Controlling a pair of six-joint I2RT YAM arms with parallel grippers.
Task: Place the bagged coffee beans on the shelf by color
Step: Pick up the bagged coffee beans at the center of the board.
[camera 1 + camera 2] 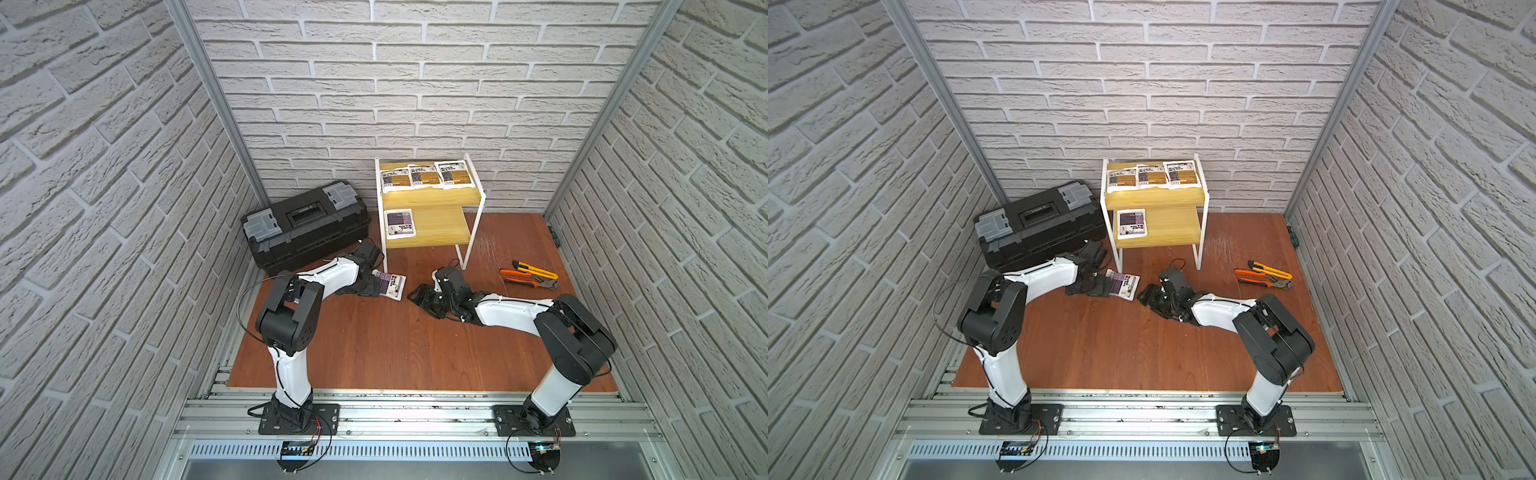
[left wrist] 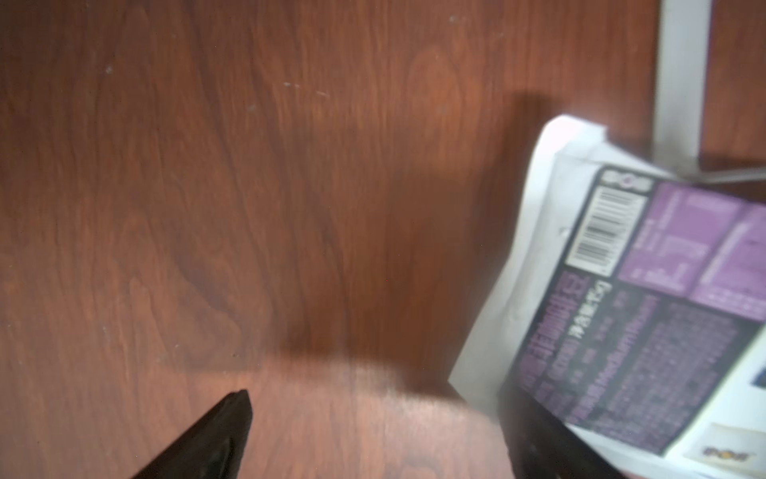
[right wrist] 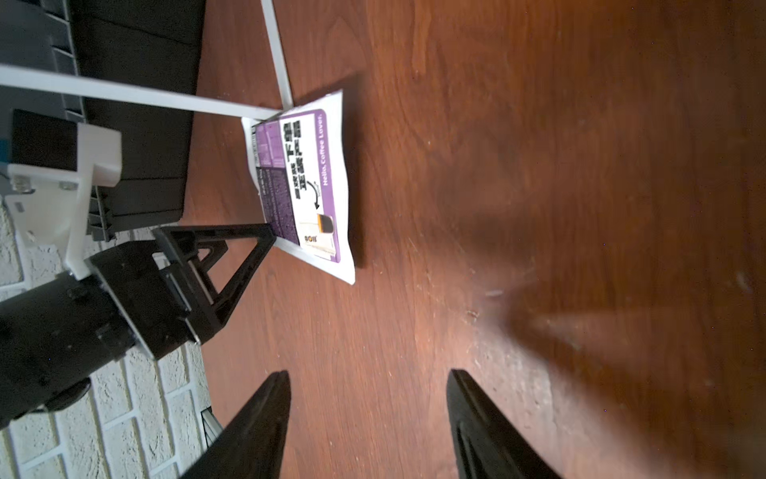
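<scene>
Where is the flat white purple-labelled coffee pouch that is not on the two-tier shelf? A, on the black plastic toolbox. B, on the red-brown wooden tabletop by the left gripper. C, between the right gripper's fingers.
B: the purple-labelled pouch lies on the wooden tabletop, at the left gripper.

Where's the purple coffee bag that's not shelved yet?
In both top views the purple bag lies on the table before the shelf, touching the left gripper.

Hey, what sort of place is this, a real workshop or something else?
Likely a robot test cell staged as a workshop: brick-pattern wall panels in aluminium framing, a left arm and right arm bolted to a metal rail, plus a black toolbox and pliers as props.
</scene>
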